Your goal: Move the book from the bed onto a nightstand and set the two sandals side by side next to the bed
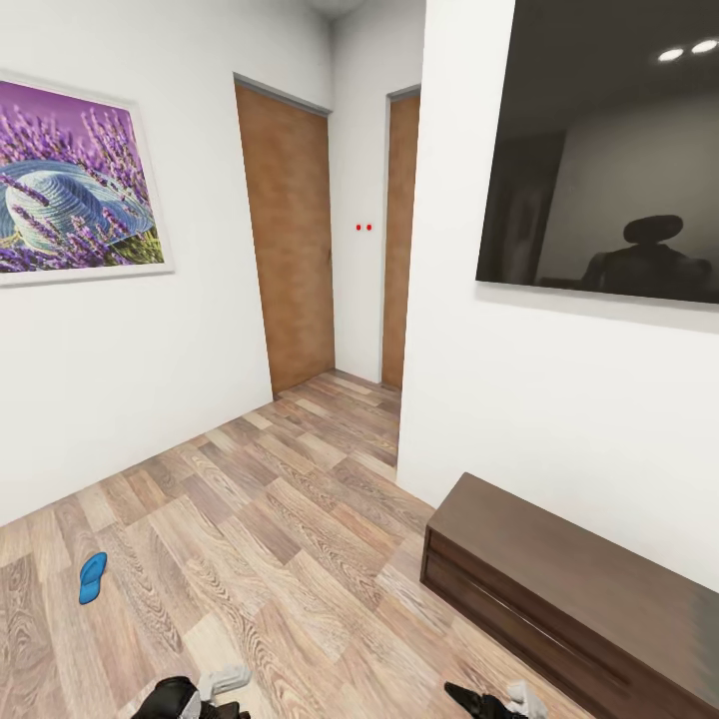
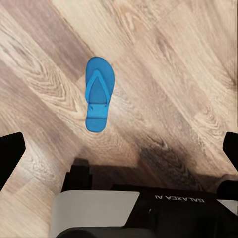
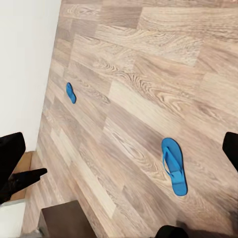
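Currently both grippers are spread wide and hold nothing. The left gripper (image 2: 119, 148) hangs above one blue sandal (image 2: 98, 93) lying flat on the wood-plank floor (image 2: 178, 74), strap side up. From the right gripper (image 3: 119, 158), a near sandal (image 3: 174, 165) and a far sandal (image 3: 71, 92) lie well apart. Ahead, a sandal (image 1: 92, 577) lies below the lavender picture (image 1: 75, 180), across from the dark TV cabinet (image 1: 569, 589).

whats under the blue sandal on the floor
The sandal lies flat, strap up, on bare wood-plank floor, nothing else beneath it. The patch of planks directly under its sole is covered.
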